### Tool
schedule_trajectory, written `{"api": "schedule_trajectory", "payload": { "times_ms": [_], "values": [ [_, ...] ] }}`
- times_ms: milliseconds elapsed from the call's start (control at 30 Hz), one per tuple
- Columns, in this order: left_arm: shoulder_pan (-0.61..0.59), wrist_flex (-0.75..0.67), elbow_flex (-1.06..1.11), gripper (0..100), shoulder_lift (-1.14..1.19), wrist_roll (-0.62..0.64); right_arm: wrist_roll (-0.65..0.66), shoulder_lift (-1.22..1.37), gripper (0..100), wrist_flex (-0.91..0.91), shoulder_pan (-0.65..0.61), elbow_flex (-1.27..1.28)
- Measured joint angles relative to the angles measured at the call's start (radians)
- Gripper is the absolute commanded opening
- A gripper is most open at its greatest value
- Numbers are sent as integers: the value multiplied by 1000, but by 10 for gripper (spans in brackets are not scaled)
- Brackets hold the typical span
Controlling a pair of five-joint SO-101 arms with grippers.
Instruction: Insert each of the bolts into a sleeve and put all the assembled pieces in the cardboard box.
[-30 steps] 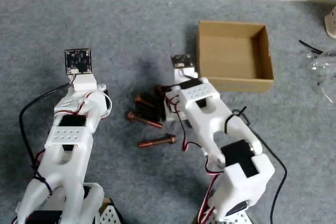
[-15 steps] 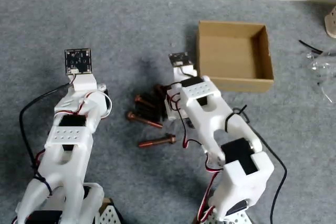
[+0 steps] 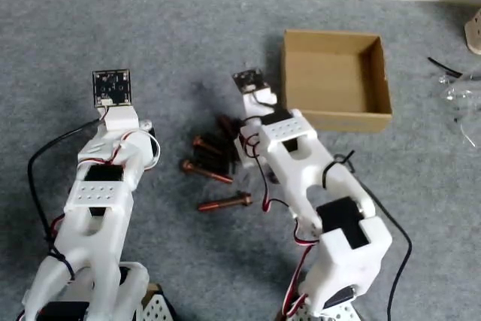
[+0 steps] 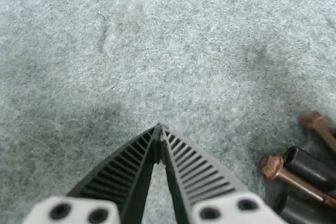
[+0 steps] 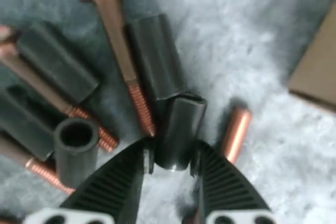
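Right wrist view: right gripper (image 5: 170, 157) is part open around a black sleeve (image 5: 178, 124) near the cardboard box (image 5: 315, 69); left gripper (image 4: 159, 129), farther from it, is closed on nothing.

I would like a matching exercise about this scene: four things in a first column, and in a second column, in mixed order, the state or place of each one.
Column one
1. left gripper
2. right gripper
3. cardboard box
4. copper bolt nearest the arm bases

Column two
A. open at the top, nothing inside
B. part open around a black sleeve
C. shut, over bare carpet
D. lying flat on the carpet, held by nothing

Right pairs: 1-C, 2-B, 3-A, 4-D
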Motion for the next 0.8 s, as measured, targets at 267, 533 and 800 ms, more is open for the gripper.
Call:
{"api": "schedule_trajectory", "payload": {
  "times_ms": [267, 533, 800],
  "values": [
    [0, 0, 0, 21, 0, 0, 6, 72, 90, -15, 17, -3],
    [0, 0, 0, 21, 0, 0, 6, 81, 3, -15, 37, -9],
    [0, 0, 0, 21, 0, 0, 8, 32, 4, -5, 52, -9]
  ]
}}
